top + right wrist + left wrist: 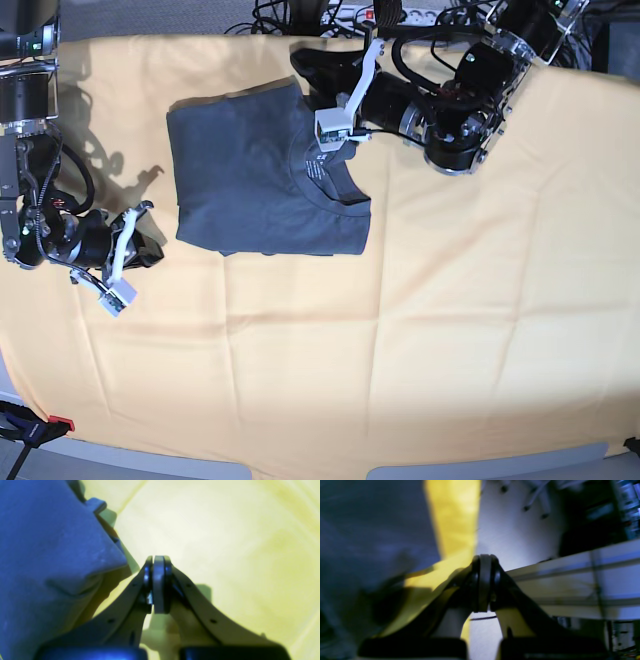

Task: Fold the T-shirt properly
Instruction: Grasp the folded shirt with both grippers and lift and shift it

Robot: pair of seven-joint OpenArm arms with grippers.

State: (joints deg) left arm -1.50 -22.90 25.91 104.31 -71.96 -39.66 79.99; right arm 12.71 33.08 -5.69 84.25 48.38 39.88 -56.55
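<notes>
The dark slate-grey T-shirt [255, 180] lies folded into a rectangle on the yellow-orange cloth [420, 320], its ribbed collar [340, 195] at its right edge. My left gripper [330, 130] is shut and holds nothing, raised over the shirt's back right corner. The blurred left wrist view shows its closed tips [485, 558] with the T-shirt [370, 530] to their left. Left of the shirt and apart from it, my right gripper [113, 297] is shut and holds nothing. Its pressed-together tips [158, 558] hang over bare cloth, with the T-shirt [50, 545] on their right.
Cables and a power strip [395, 15] crowd the table's back edge behind the left arm. A metal frame rail [595, 562] and grey floor [515, 535] show beyond the cloth's edge. A red-tipped clamp [35, 428] sits at the front left corner.
</notes>
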